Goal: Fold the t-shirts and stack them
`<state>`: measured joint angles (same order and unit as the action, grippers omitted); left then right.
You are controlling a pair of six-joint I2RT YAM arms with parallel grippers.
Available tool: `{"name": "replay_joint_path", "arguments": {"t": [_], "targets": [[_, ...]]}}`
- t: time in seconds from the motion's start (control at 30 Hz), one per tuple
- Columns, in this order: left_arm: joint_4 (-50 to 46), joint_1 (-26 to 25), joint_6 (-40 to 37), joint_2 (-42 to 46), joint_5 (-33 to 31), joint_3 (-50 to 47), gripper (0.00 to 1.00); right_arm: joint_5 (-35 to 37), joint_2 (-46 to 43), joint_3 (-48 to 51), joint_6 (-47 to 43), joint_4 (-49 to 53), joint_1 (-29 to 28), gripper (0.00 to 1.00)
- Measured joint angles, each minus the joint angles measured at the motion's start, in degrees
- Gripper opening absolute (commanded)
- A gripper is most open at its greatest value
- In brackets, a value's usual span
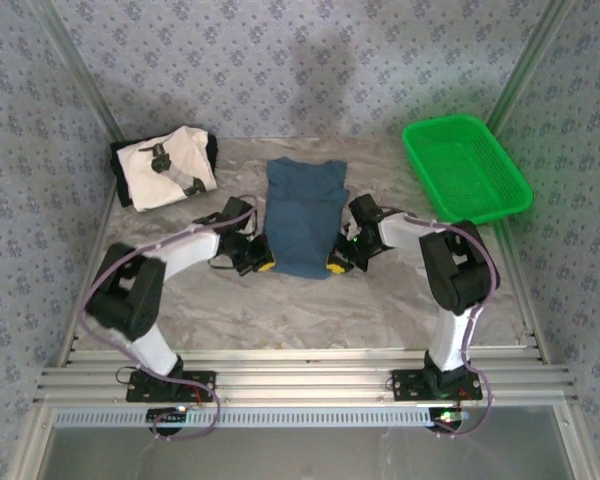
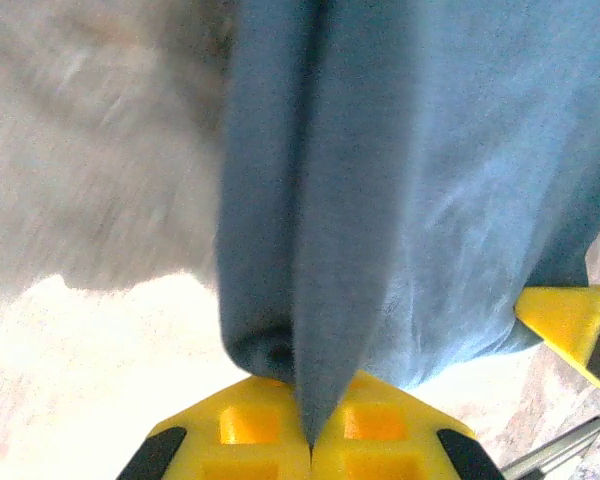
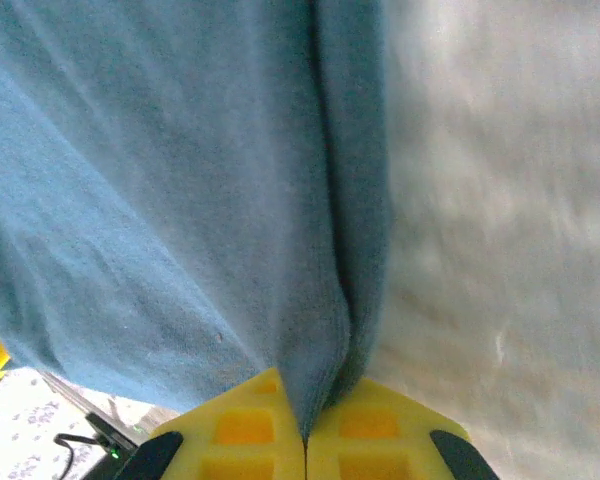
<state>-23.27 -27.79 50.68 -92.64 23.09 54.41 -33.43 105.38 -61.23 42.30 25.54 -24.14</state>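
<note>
The marbled table (image 1: pixel 310 310) holds the teal t-shirt (image 1: pixel 302 215) at its centre and the white t-shirt (image 1: pixel 165 165) folded far left. The left gripper (image 1: pixel 264 265) and right gripper (image 1: pixel 336 265) each pinch a near hem corner. Lift both together (hem taut), then fold forward.

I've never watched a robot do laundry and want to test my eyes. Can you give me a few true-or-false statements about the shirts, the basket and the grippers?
1. The left gripper and right gripper are each shut on a near corner of the blue shirt. True.
2. The white shirt lies in the basket. False: it lies on the table at the far left, and the basket is at the far right.
3. The blue shirt is stacked on the white shirt. False: they lie apart.
4. The basket is green. True.
</note>
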Motion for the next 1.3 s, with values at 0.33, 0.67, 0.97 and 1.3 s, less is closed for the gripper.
{"name": "replay_joint_path", "arguments": {"t": [0.33, 0.67, 0.97, 1.3], "targets": [[-7.91, -11.56, 9.33, 26.16, -5.03, -16.41, 0.00, 2.51, -23.52, 16.63, 11.91, 3.89, -14.08, 0.00], [-14.27, -12.68, 14.36, 33.00, -5.97, -12.39, 0.00, 5.73, -32.92, 11.91, 18.64, 12.00, -17.75, 0.00], [-15.58, -3.10, 10.03, 24.22, -2.54, 4.59, 0.00, 6.05, -26.32, -5.05, 14.49, 18.53, -11.15, 0.00], [-15.58, 4.33, 2.89, 9.49, 3.15, 17.42, 0.00, 4.07, -12.90, -20.06, 6.01, 22.62, -1.79, 0.00]]}}
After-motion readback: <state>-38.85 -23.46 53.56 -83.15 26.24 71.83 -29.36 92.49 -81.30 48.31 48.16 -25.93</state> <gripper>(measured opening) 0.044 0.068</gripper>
